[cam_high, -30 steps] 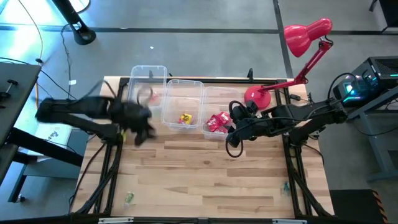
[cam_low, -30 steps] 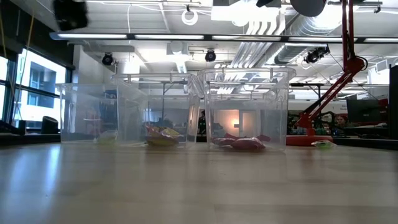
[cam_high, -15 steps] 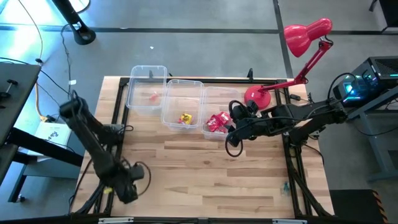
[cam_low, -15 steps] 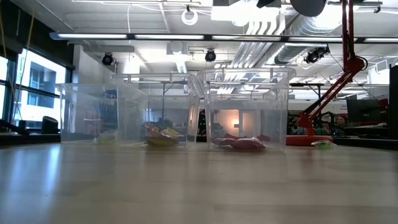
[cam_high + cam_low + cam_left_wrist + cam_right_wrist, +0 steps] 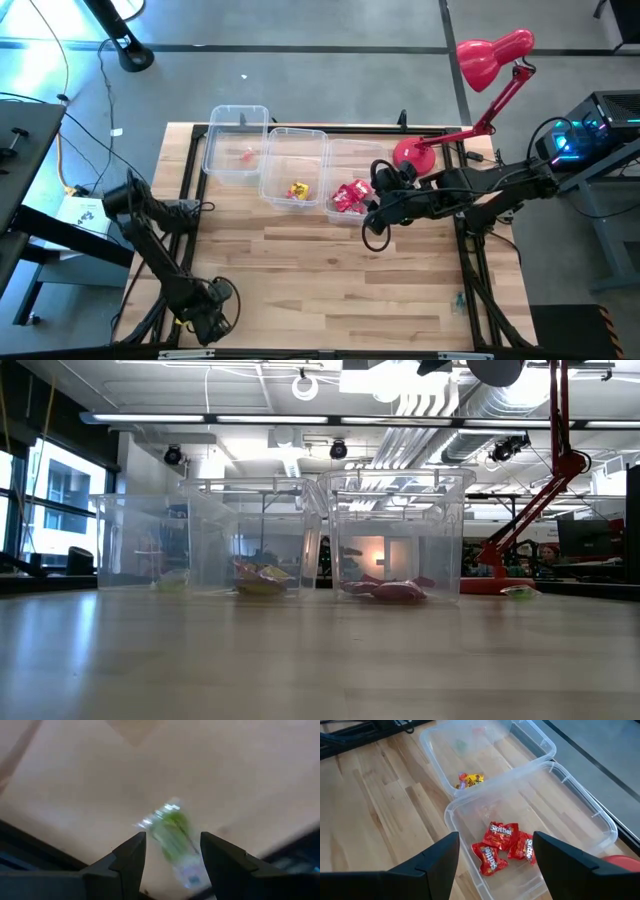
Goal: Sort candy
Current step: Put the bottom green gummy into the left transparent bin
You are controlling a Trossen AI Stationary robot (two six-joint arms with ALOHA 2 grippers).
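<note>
At the table's near left corner the left gripper [image 5: 205, 318] hangs low over the wood, its fingers spread apart around a green-wrapped candy [image 5: 172, 832] that lies on the table [image 5: 330, 275] between them, not yet pinched. To do this pick well, I judge the fingers should settle until their tips nearly touch the wood, with the wrapper centred in the gap, then close slowly so the thin packet is not pushed out sideways. The table edge is close by, so a nudge could send it off. Moving right, three clear bins stand in a row at the far side: the left bin [image 5: 236, 140] holds a small reddish piece [image 5: 246, 154], the middle bin [image 5: 295, 167] a yellow packet [image 5: 298, 190], and the right bin [image 5: 362, 185] the red packets [image 5: 350, 197]. Beside that bin the right gripper [image 5: 372, 228] waits, its fingers wide apart and empty. A red desk lamp [image 5: 480, 75] stands at the far right corner. The left wrist view alone shows the green candy, which the high view hides under the gripper. The right wrist view shows the red packets [image 5: 502, 845] singly; the low view shows the bins [image 5: 400, 535] side on and a bit of the right gripper at its top edge.
</note>
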